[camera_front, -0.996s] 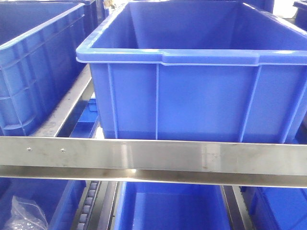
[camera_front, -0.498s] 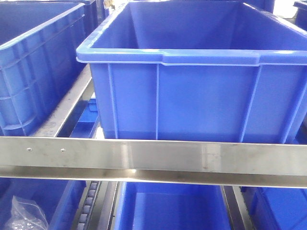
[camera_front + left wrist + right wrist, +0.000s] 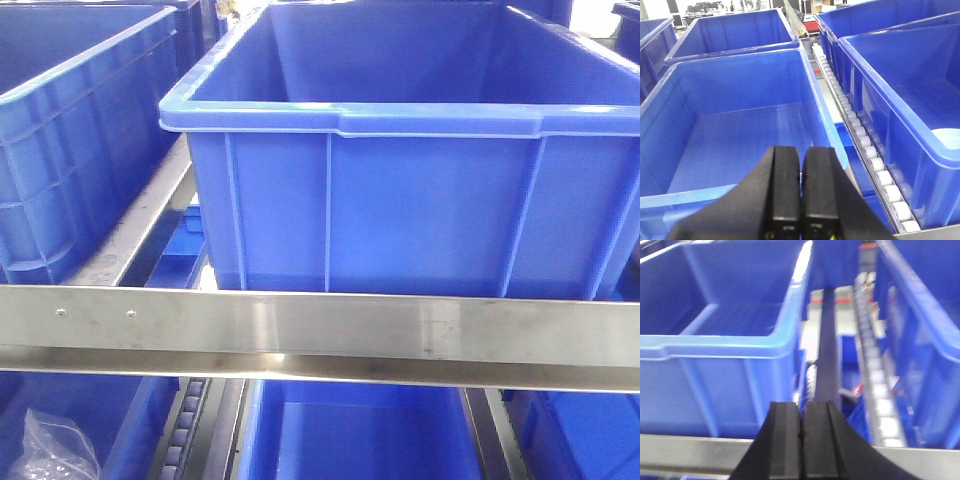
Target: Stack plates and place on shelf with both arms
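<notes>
Above blue crates (image 3: pixel 735 125): left gripper (image 3: pixel 800 190), right gripper (image 3: pixel 801 440) jaws closed, empty.

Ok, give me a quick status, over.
Left gripper shut, empty, over a blue crate. Right gripper shut, empty, facing the shelf rail. A plate in view. Nothing blocking.

No text, label or number can be read on anything here
</notes>
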{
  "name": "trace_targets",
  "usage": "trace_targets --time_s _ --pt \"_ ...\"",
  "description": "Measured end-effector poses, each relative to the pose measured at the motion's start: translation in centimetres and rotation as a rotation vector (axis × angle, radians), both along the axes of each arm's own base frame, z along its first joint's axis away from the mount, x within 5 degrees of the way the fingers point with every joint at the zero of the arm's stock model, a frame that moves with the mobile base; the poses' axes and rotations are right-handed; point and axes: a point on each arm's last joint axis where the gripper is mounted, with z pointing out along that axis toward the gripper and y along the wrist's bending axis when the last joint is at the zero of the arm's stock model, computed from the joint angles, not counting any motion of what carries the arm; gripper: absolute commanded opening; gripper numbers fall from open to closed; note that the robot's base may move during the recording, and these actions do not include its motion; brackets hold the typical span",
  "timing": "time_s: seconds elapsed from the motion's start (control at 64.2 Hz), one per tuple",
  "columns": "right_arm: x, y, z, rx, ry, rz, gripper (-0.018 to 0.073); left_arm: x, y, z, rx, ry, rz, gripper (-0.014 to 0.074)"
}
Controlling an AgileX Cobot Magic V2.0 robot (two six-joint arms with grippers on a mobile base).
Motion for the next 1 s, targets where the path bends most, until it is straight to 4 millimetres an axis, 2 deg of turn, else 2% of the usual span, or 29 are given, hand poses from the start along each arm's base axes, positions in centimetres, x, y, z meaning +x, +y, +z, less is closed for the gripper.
trace_targets --time_s 0.218,0.483,0.607,0.81,0.996 --pt "-0.4 -0.1 0.3 0.0 -0.067 -0.014 0.0057 0.0 0.0 0.0 0.0 0.0 0.0 0.0083" --pt "-0.4 0.3 -1.0 -0.003 0.073 0.023 0.0057 0.0 0.0 0.0 0.0 0.0 0.0 0.0083" --pt "-0.4 0.1 -1.0 -0.061 0.077 0.011 0.0057 0.0 0.0 0.0 0.0 0.001 0.0 0.0083" --pt "-0.4 0.0 -1.0 -0.01 0.078 -0.001 0.0057 0.0 0.0 0.0 0.0 0.001 0.0 0.0083" --pt "-0.4 0.4 -1.1 -0.017 0.079 0.06 0.0057 0.0 0.0 0.0 0.0 0.001 0.0 0.0083"
